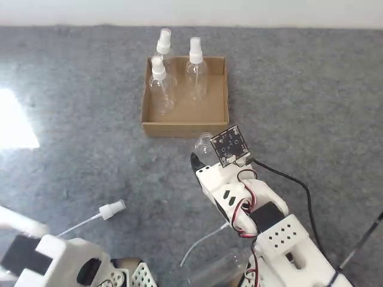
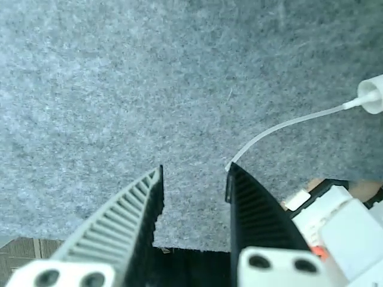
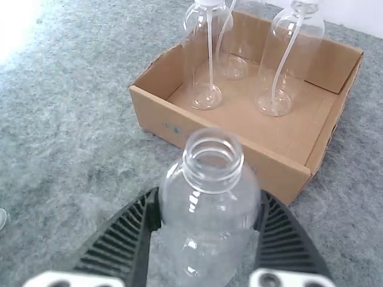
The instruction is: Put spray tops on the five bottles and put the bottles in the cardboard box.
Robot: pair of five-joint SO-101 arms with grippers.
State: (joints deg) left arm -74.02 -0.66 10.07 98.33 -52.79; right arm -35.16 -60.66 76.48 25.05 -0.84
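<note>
Bottle (image 3: 209, 203) just before cardboard box (image 3: 157, 116)

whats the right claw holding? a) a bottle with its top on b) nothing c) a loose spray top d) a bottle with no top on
d: the right claw is shut on a clear bottle with an open neck, in front of the cardboard box.

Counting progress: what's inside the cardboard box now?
Three upright bottles with spray tops in the cardboard box: front-left bottle, rear-left bottle, right bottle. The front-left bottle covers the rear-left one's lower part.
</note>
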